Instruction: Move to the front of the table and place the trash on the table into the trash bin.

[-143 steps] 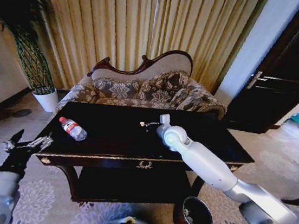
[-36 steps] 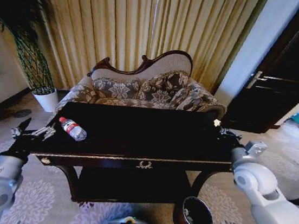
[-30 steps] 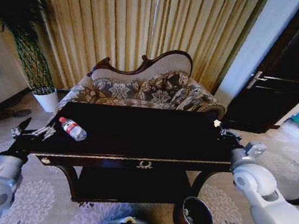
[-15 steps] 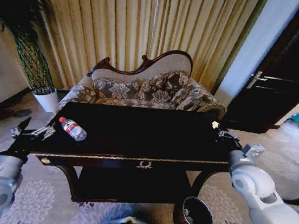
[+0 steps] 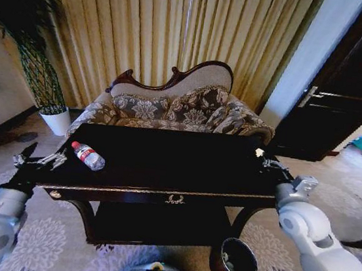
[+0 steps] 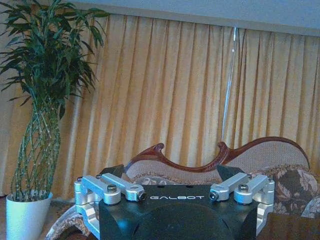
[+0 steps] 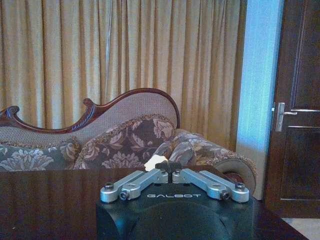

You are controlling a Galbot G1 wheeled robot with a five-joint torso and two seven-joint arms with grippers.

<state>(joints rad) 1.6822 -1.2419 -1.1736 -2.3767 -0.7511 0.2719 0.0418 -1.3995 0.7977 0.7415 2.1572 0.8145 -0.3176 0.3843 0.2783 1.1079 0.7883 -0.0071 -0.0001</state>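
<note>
While the right gripper (image 5: 262,160) pinches a white paper scrap (image 5: 259,152) over the table's (image 5: 164,166) 3 o'clock edge, the bottle (image 5: 87,156) lies at 9 o'clock, long axis diagonal, red cap toward 10. The left gripper (image 5: 36,159) hangs wide open, empty, beside it. The bin (image 5: 234,261) stands at 5 o'clock.

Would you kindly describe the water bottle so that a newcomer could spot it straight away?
Start at the dark glossy table in front of the floral sofa. Near the table's left end, close to the left claw, lies the water bottle on its side. It is clear plastic with a red cap and label.
</note>
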